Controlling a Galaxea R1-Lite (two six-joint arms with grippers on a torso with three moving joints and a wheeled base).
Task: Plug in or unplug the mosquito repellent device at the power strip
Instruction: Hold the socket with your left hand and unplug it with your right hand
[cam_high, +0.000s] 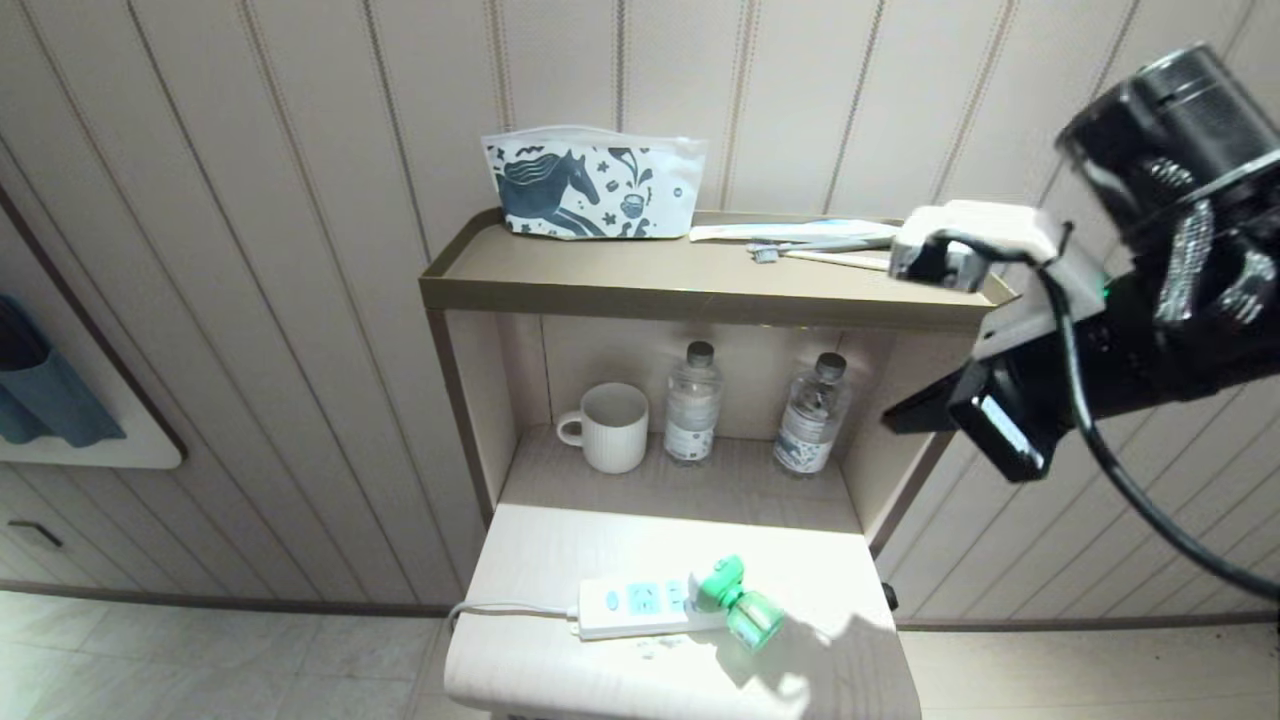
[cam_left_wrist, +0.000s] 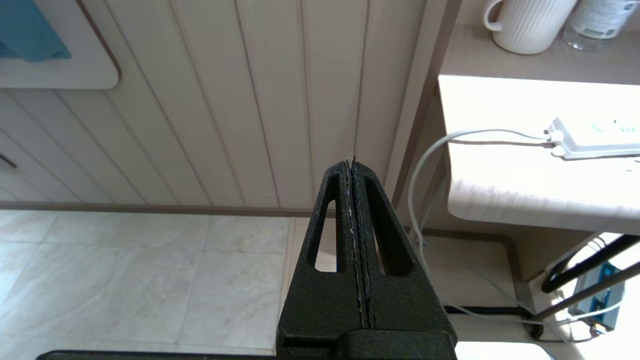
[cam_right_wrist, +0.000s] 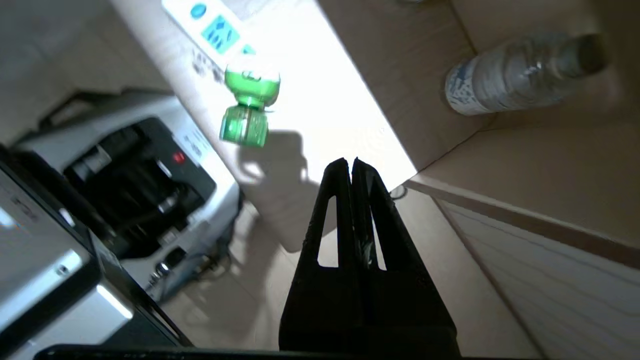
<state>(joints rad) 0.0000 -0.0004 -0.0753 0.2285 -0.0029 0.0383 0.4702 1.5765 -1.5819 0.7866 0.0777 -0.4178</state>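
Right hand (cam_right_wrist: 351, 167) clenched, fingers pressed flat together, holding nothing. It hangs in the air off the right edge of the desk (cam_high: 540, 560), above desk level, fingertips aimed down and in toward the lit top.

The mosquito repellent device (cam_right_wrist: 247, 107) lies ahead of those fingertips, apart from them, with bare desk between. Green bottle end points toward the hand; the plug head sits at the far end, against the power strip (cam_right_wrist: 210, 25). In the head view the device (cam_high: 735, 600) is at the right end of the strip (cam_high: 640, 607), near the front of the desk, its long axis slanting out from the strip toward the front right. Whether the prongs are fully seated in the socket I cannot tell; glare washes out that joint.

Judgement: the bottle end is the near end for the right arm, so the hand would have to open first and close across the body, not along it.

Left hand (cam_left_wrist: 352, 165) clenched too, empty, parked low off the left side of the desk, well apart from the device. The strip's cord (cam_left_wrist: 435, 150) drops over that left edge. Right arm is clearly the nearer one.

On the shelf behind: a mug (cam_high: 610, 425) and two water bottles (cam_high: 692, 400).
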